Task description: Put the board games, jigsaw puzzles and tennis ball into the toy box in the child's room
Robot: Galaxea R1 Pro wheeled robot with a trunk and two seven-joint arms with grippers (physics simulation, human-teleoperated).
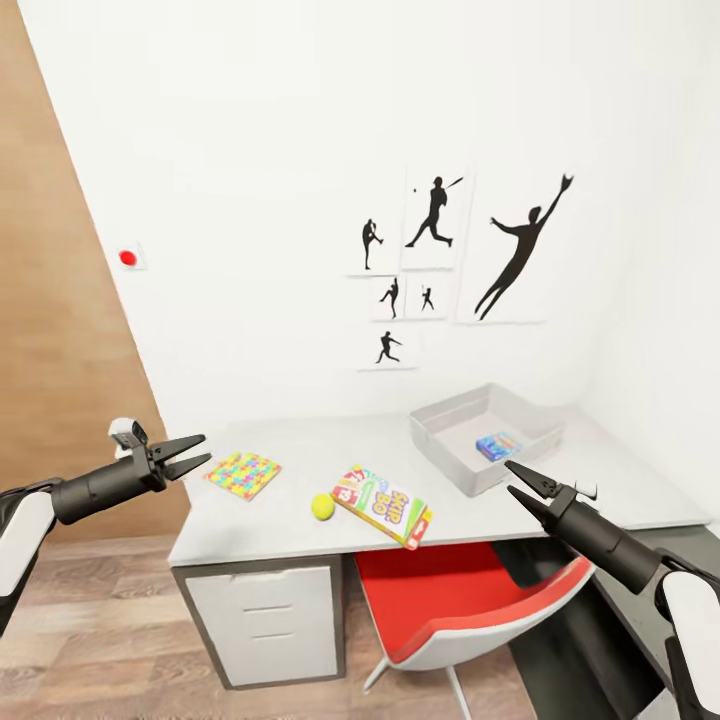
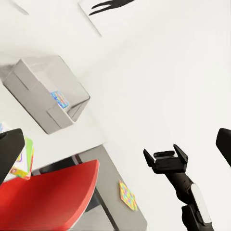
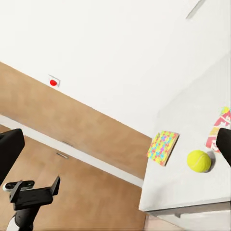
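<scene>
Facing the table [image 1: 600,500] now, both arms raised and nothing in hand, so I judge this as the lining-up before a pick. My left gripper [image 1: 196,452] hovers off the table's left end, jaws parted and empty, fingers pointing right toward the jigsaw puzzle [image 1: 243,473], which lies flat near that end. My right gripper [image 1: 527,487] hangs over the near edge on the right, jaws spread as well, holding nothing, tips aimed up and left at the toy box [image 1: 440,430].

The toy box sits at the far right of the table, and a small blue carton [image 1: 498,446] already lies inside it. Out on the tabletop between puzzle and box I have the tennis ball [image 1: 322,507], and just beside it on the right the Skip-Bo game [image 1: 381,506], lying at an angle near the front edge. A red chair [image 1: 470,600] is tucked under the table below them.

Next move, as I read it: the Skip-Bo carton or the ball is the close target. For that I need to reach in over the edge, tilt a gripper down and straddle the thing, since both arms are level and well apart from the toys.
</scene>
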